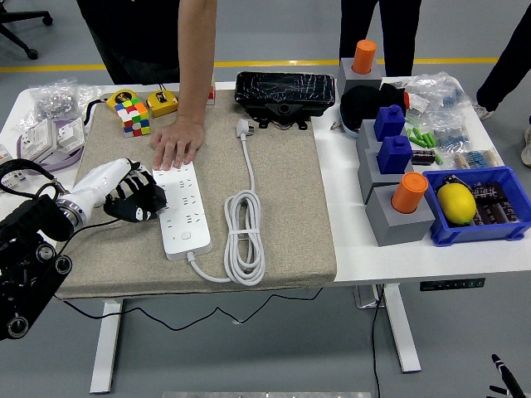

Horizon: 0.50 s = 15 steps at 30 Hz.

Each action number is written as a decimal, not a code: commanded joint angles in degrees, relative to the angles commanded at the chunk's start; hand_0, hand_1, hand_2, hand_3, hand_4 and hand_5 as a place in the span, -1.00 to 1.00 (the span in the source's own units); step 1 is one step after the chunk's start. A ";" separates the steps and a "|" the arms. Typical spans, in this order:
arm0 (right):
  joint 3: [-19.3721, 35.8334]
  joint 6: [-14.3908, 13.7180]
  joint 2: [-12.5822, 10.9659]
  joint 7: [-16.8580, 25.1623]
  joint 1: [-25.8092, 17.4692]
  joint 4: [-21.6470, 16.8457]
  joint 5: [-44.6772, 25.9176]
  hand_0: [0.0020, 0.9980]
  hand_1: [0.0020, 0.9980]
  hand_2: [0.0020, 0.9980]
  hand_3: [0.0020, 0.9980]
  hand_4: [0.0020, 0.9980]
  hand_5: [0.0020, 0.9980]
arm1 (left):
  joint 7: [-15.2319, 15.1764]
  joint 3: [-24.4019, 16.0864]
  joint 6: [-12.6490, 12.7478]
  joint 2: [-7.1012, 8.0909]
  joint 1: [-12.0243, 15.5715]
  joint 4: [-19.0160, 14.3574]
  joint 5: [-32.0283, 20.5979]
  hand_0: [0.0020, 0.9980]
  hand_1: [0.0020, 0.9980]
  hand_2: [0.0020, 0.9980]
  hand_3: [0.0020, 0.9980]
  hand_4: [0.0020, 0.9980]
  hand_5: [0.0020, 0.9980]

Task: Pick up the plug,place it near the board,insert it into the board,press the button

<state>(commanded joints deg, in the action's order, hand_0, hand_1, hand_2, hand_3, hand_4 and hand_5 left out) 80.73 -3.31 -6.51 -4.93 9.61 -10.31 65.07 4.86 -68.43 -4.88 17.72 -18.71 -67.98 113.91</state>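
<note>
From my seat the left hand (133,199) sits on the beige felt mat (99,249), right against the left side of the white rectangular power strip (183,210). The fingers look curled around a black plug with a black cable, as far as I can tell. A person's hand (175,143) lies flat on the far end of the strip, holding it down. The right arm just pokes into the bottom right corner of the shot.

The white plug (244,127) with its white cable (245,236) lies well apart from my hand, up near the far edge of the mat, past the strip, next to the black box (284,89). It's untouched, and I'd say I'm at inserting the black plug into the strip. To do it well, I think I need to push the black plug I already hold into the strip's socket.

Over on the right of the white tabletop (348,249), the blue plastic bin (465,232) holds a yellow lemon (455,201) and some dark small parts I can't make out.
</note>
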 joint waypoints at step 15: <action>0.10 -0.02 0.02 -0.02 -0.09 0.00 0.00 0.62 0.51 0.47 0.54 1.00 1.00 | 0.15 0.47 -0.10 -0.18 0.15 -0.07 0.05 -0.28 0.08 0.03 0.10 0.36 -1.00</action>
<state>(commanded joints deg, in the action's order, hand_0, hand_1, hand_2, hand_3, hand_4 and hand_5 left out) 80.82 -3.33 -6.49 -4.95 9.52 -10.31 65.08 5.01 -67.96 -4.98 17.54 -18.55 -68.05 113.96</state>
